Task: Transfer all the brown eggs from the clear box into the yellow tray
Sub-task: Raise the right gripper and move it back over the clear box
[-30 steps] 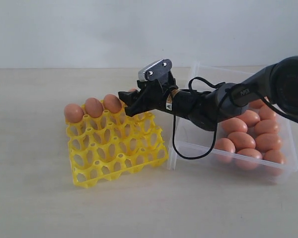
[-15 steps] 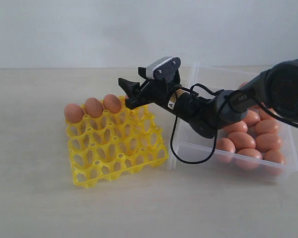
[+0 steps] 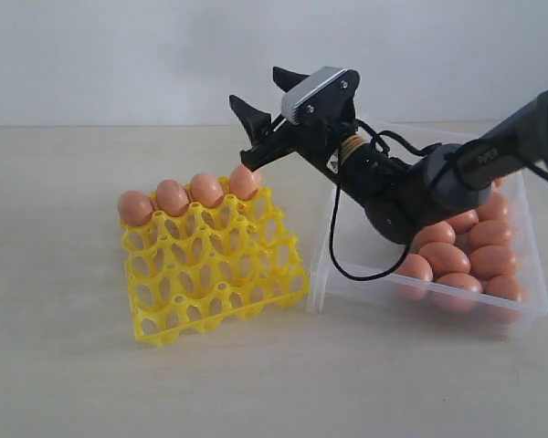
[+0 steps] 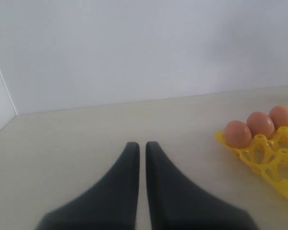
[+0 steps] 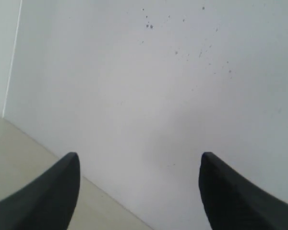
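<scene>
Right gripper point(image 3: 253, 87) risen, jaws wide, empty — fourth brown egg point(image 3: 244, 181) now in yellow tray point(image 3: 215, 274), left gripper point(image 4: 141, 146) narrow

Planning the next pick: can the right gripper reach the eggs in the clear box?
Probably yes: right gripper is open and empty; brown eggs lie uncovered in the lidless clear box.

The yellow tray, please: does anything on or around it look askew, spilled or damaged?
Nothing stands out. Four brown eggs sit upright in the far row of the yellow tray; the rest lie inside the clear box, none spilled.
</scene>
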